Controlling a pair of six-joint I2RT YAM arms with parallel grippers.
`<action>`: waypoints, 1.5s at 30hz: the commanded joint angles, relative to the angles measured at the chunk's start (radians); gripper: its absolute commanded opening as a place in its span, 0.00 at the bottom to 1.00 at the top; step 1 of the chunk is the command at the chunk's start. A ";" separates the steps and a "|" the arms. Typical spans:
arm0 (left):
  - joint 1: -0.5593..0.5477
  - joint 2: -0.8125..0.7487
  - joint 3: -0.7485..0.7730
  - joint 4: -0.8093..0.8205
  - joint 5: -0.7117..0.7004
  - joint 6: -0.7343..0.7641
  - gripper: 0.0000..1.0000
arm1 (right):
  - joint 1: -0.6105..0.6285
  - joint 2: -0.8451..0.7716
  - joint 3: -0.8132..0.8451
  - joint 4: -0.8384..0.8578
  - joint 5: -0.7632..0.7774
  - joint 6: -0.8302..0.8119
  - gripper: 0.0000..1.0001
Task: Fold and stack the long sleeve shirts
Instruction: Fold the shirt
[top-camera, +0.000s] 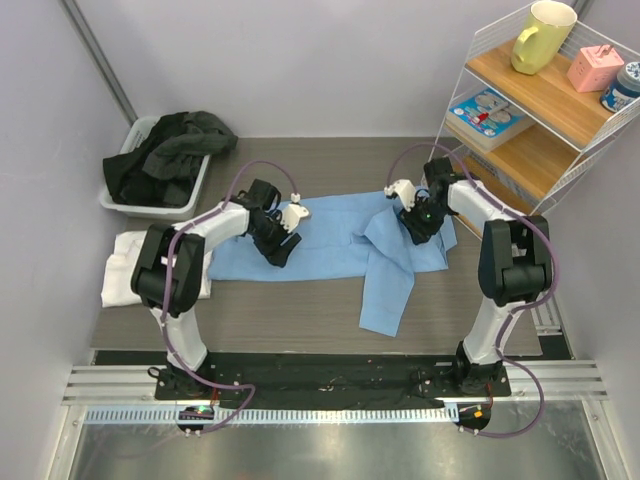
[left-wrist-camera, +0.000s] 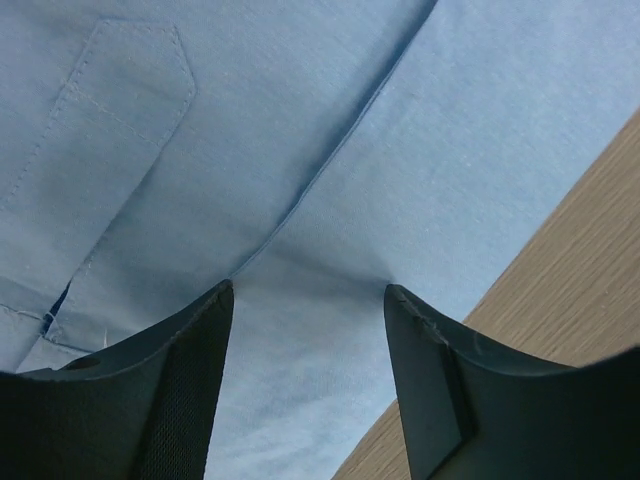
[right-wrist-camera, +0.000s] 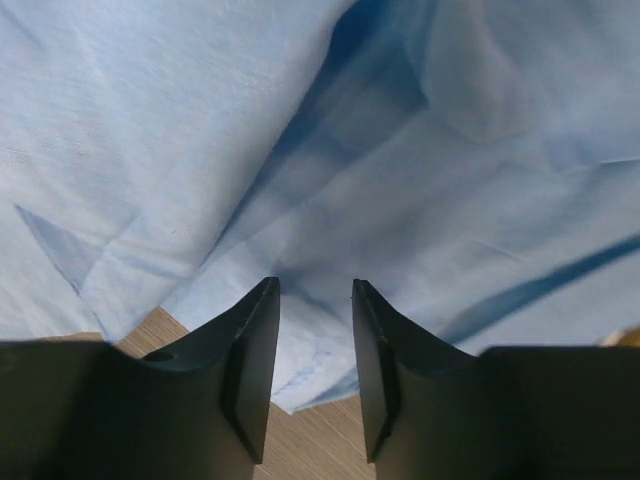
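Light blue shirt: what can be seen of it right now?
The light blue shirt is thin woven cloth lying spread sideways on the wooden table, rumpled at its right end, with one sleeve trailing toward the arms. A stitched pointed tab shows. The left hand and right hand, both open, stand over it, fingertips at the cloth.

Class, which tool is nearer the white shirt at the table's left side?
Left. The left tool hangs over the end of the blue shirt nearest the white shirt; the right tool is over its opposite end.
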 joint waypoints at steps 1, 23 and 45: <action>-0.004 0.038 0.001 0.007 -0.028 0.010 0.61 | -0.008 0.039 -0.042 0.025 0.024 0.016 0.37; -0.042 -0.500 -0.130 -0.110 0.376 0.226 0.89 | -0.022 -0.413 -0.211 -0.126 -0.100 0.114 0.64; -0.812 0.397 0.725 -0.746 0.150 1.126 0.80 | -0.318 -0.380 -0.085 -0.318 -0.318 0.194 0.91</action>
